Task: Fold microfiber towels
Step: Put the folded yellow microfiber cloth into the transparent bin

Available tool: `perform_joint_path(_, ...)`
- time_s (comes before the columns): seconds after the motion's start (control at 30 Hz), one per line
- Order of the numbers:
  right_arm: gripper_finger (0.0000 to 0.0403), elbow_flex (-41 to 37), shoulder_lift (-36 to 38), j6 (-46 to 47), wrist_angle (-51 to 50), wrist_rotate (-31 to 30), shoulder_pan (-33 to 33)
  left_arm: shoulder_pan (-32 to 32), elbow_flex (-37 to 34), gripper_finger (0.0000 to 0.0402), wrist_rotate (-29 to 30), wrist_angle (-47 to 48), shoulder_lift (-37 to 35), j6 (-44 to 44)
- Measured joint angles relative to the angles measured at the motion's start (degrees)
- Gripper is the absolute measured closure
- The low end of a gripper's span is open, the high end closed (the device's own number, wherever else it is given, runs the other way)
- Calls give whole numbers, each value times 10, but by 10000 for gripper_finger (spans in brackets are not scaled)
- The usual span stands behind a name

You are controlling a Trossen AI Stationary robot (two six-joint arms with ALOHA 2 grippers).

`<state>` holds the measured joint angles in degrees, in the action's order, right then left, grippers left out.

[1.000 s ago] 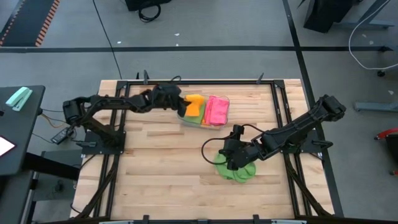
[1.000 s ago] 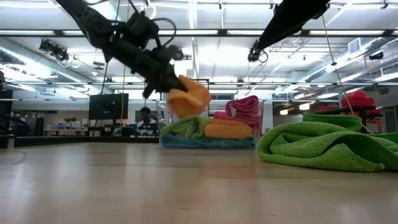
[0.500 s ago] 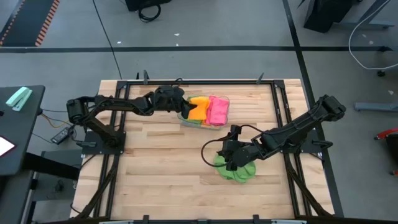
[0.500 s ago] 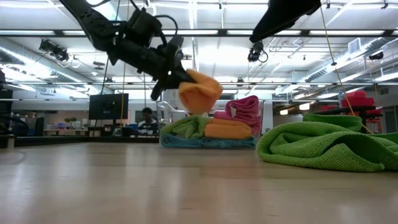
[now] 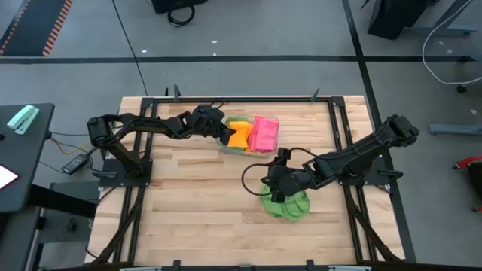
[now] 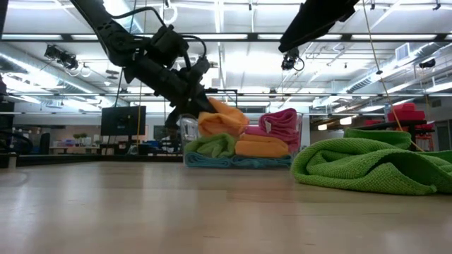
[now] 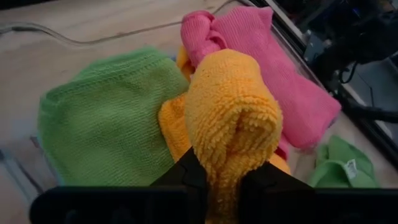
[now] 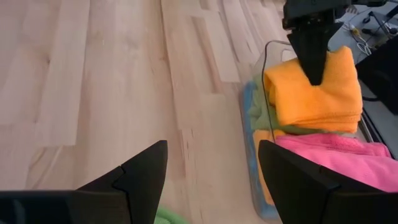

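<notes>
While two orange towels [image 8: 314,84] fill tray [image 8: 256,180], one pink [image 8: 336,158]

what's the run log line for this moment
left gripper: shut on orange towel, over tray | right gripper: open, above green towel

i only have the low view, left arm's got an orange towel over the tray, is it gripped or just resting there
Observer: Gripped. In the left wrist view the left gripper is shut on the folded orange towel.
Operator: whats under it in the tray
Observer: From above, the clear tray also holds a pink towel; the wrist view adds a folded green towel and another orange towel.
Operator: and the right gripper, cant see it
Observer: The right gripper is open, above the crumpled green towel on the table, with nothing between its fingers.
</notes>
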<state>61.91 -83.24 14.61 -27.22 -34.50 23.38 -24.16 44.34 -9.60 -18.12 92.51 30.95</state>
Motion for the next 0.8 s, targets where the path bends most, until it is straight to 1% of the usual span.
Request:
perform_joint_path(0.1,142,0,0,-1,3,0,0,1,1,349,21,9,0,-16)
perform_joint_path(0.17,142,0,0,-2,4,1,0,0,1,338,25,12,0,-20)
perform_joint_path(0.37,142,0,0,0,7,4,0,4,1,286,30,15,-1,-37)
perform_joint_path(0.57,142,0,0,-7,21,9,0,13,0,232,34,23,-12,-85)
perform_joint_path(0.7,142,0,0,-7,22,9,0,15,-2,207,64,39,-29,-94)
perform_joint_path(0.8,142,0,0,-7,22,9,0,15,-1,197,73,52,-34,-92)
